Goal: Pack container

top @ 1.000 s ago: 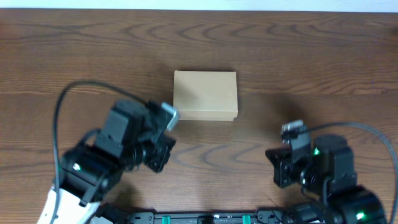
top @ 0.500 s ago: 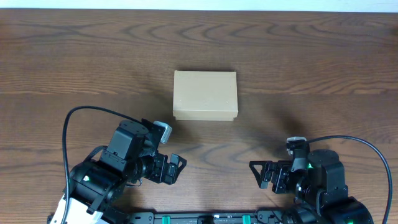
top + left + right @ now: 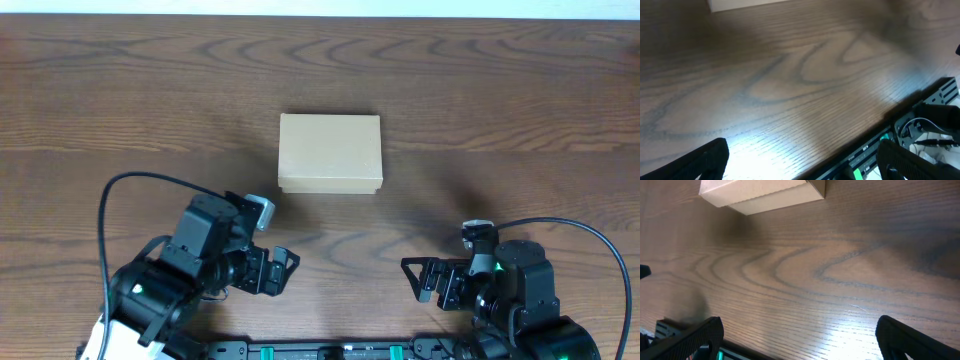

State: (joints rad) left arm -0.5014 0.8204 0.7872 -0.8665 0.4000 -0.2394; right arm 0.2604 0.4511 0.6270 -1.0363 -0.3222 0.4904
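The container (image 3: pixel 330 153) is a plain tan cardboard box standing at the table's middle, its lid lying flat. My left gripper (image 3: pixel 275 272) hangs well above the table near the front edge, left of and well short of the box, open with nothing between its fingers (image 3: pixel 705 160). Over the front right, my right gripper (image 3: pixel 418 280) is also open and empty. In the right wrist view the container (image 3: pixel 760 192) sits at the top left, far beyond the spread fingers (image 3: pixel 910 337). Only a pale strip of the container (image 3: pixel 750 4) shows in the left wrist view.
The wooden table (image 3: pixel 500 90) runs wide on all sides of the box. A black rail with green fittings (image 3: pixel 330 351) lies along the front edge, between the two arm bases. A black cable (image 3: pixel 110 210) loops off the left arm.
Both arms have drawn back from the box toward the front edge, and both grippers have gone from shut to wide open. The box has not moved.
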